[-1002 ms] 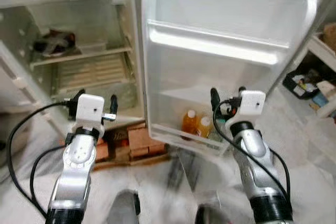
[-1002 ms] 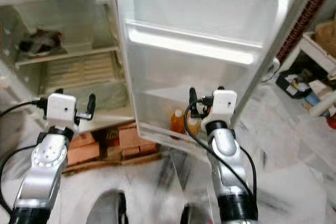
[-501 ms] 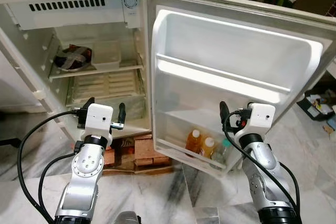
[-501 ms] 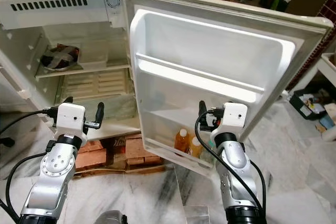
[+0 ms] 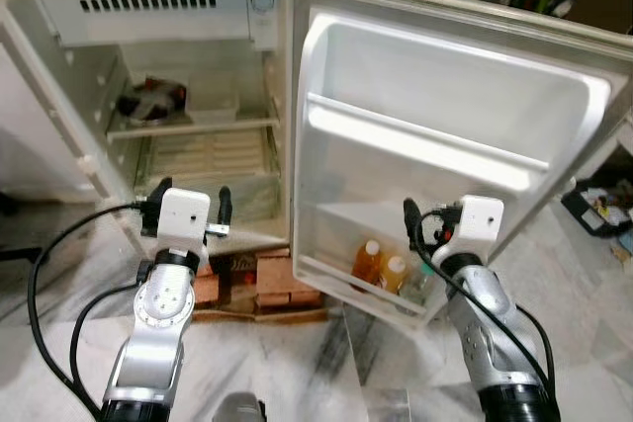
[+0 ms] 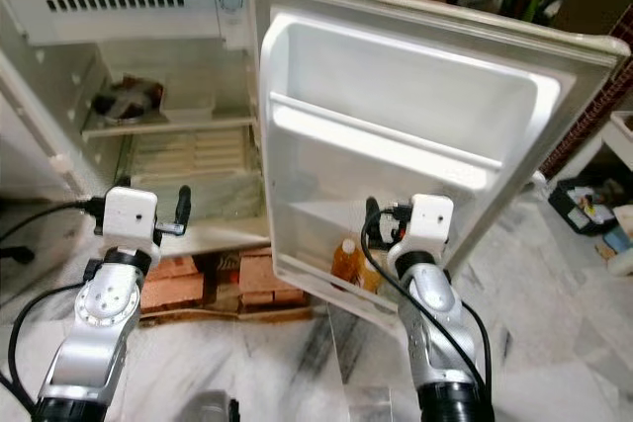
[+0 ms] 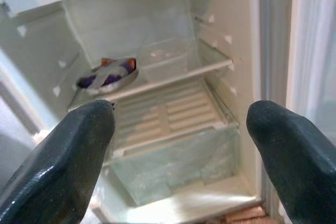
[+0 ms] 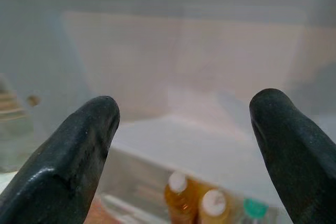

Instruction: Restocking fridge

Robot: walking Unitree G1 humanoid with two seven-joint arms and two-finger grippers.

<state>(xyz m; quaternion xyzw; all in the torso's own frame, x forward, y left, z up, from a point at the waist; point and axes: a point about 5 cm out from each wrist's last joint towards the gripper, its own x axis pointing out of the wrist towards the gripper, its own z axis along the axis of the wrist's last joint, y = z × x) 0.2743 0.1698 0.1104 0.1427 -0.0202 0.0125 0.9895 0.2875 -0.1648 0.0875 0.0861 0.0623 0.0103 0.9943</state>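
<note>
The small fridge [image 5: 59, 96] stands open, its door [image 5: 445, 135] swung out to the right. On the door's bottom shelf stand two orange bottles with white caps [image 5: 368, 261] [image 8: 178, 195] and a clear bottle with a green cap [image 5: 420, 279]. A covered dish [image 5: 150, 99] [image 7: 107, 73] and a clear box [image 7: 165, 56] sit on the inner shelf, above a crisper drawer [image 7: 173, 166]. My left gripper [image 5: 193, 195] [image 7: 178, 145] is open and empty, facing the fridge interior. My right gripper [image 5: 433, 212] [image 8: 184, 145] is open and empty, a short way in front of the bottles.
Red bricks [image 5: 262, 279] prop up the fridge on a marble floor [image 5: 326, 363]. A low rack with boxes [image 5: 603, 210] stands at the far right, past the door's edge. A black cable [image 5: 49, 254] loops off my left arm.
The camera has lifted and steadied, so more of the fridge top shows and the blur is gone. Both grippers keep the same open pose in front of the fridge.
</note>
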